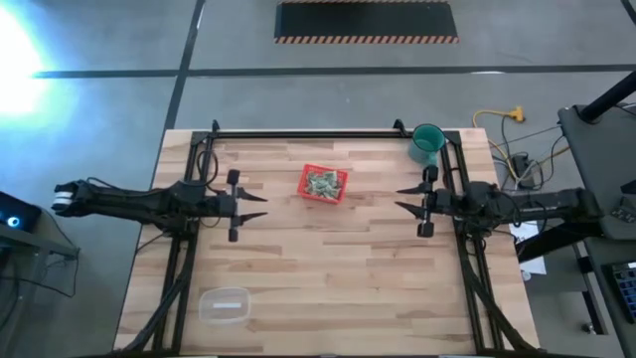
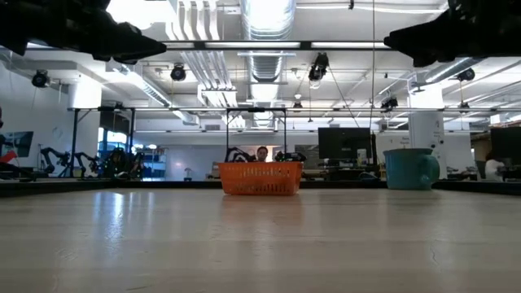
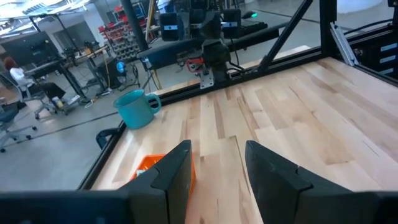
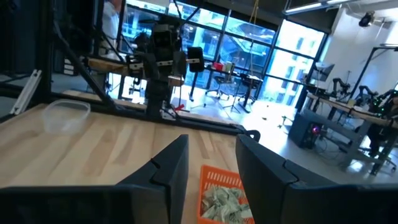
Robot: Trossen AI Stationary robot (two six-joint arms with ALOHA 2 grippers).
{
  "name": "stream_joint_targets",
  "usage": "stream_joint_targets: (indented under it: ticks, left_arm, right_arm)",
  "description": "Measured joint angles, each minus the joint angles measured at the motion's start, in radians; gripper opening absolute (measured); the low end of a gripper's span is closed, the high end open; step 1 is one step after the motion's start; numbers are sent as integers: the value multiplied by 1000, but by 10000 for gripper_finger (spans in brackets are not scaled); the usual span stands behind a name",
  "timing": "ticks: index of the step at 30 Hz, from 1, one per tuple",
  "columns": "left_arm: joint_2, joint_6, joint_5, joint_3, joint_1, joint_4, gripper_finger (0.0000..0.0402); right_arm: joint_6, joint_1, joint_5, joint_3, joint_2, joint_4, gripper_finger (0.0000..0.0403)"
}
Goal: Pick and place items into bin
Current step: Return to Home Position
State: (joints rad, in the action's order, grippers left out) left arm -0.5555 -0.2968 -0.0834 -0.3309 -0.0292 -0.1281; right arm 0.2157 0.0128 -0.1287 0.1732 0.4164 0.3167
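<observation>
The bin, a small red tray (image 1: 324,185), rests flat on the wooden table a little beyond its middle. Several pale-green and white crumpled items (image 1: 323,182) lie heaped inside it (image 4: 221,200). My left gripper (image 1: 264,206) hovers left of the bin, level and pointing at it. It is open with nothing between its fingers (image 3: 217,177). My right gripper (image 1: 398,199) hovers right of the bin, also level, open and empty (image 4: 211,171). In the low view the bin (image 2: 260,177) stands on the table, with both arms high above it.
A teal cup (image 1: 427,144) stands at the far right corner (image 2: 411,168). A clear plastic container (image 1: 225,304) lies near the front left. Black frame rails (image 1: 328,133) run along the far and side edges. Bare wood spreads between the bin and the near edge.
</observation>
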Motion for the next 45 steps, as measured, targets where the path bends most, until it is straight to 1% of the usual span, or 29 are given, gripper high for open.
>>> stream_joint_targets:
  ticks: [9,14,21,23,28,35,38,45]
  left_arm:
    - [55,2,0,28,0,15,135]
    - [104,3,0,59,0,14,135]
    - [194,11,0,81,0,55,135]
    - [210,19,0,88,0,65,135]
    - [250,22,0,113,0,66,135]
    - [331,23,0,142,0,68,135]
    - [368,22,0,146,1,112,135]
    - [461,25,0,146,1,203,135]
  right_arm:
    - [-41,0,-2,-2,-75,-59,121]
    - [-84,-1,-95,-5,-126,-117,115]
    - [-128,0,-103,-68,-205,-140,116]
    - [-138,-1,-85,-94,-227,-142,118]
    - [-161,0,16,-147,-280,-123,117]
    - [-149,1,109,-155,-306,-132,108]
    - [-147,1,126,-164,-305,-146,105]
    - [-134,0,111,-164,-328,-136,107]
